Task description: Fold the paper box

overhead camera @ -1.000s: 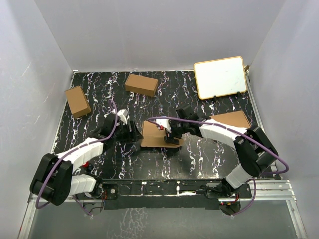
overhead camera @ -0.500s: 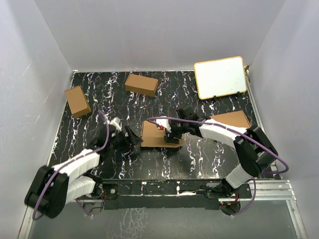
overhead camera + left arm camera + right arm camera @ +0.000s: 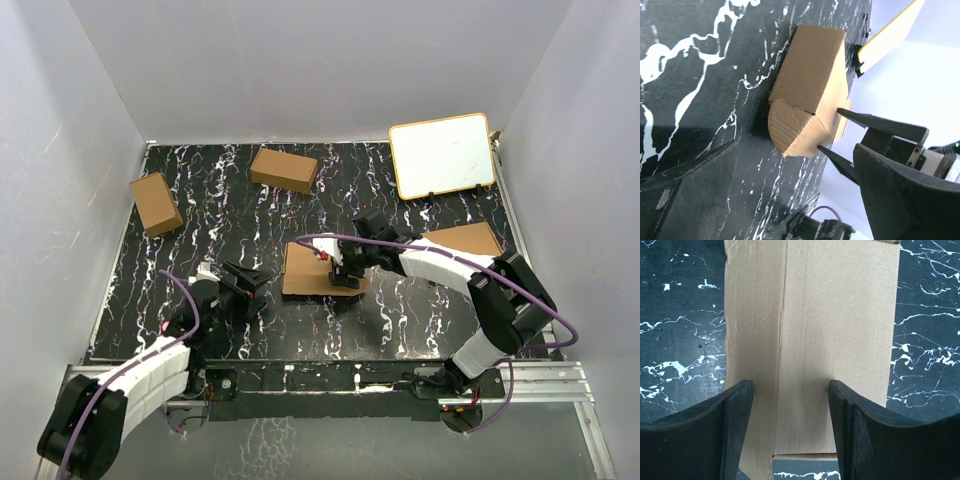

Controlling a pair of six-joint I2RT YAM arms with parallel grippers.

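The paper box (image 3: 310, 268) lies in the middle of the table as a slim brown carton. My right gripper (image 3: 345, 272) is open, with both fingertips set down on the carton's top face near its right end. In the right wrist view the box (image 3: 810, 315) fills the space between the spread fingers (image 3: 737, 410) of that gripper (image 3: 790, 390). My left gripper (image 3: 248, 287) is open and empty, a short way left of the box and apart from it. The left wrist view shows the box (image 3: 812, 75) with a rounded end flap (image 3: 795, 127) facing my left gripper (image 3: 795, 162).
Two shorter brown cartons sit at the far left (image 3: 156, 203) and the far middle (image 3: 284, 169). A white board (image 3: 442, 155) leans at the far right. A flat brown pile of sheets (image 3: 462, 240) lies just beyond the right arm.
My left arm has drawn back from the box's left end toward the near left. The right gripper and the box have stayed in place.
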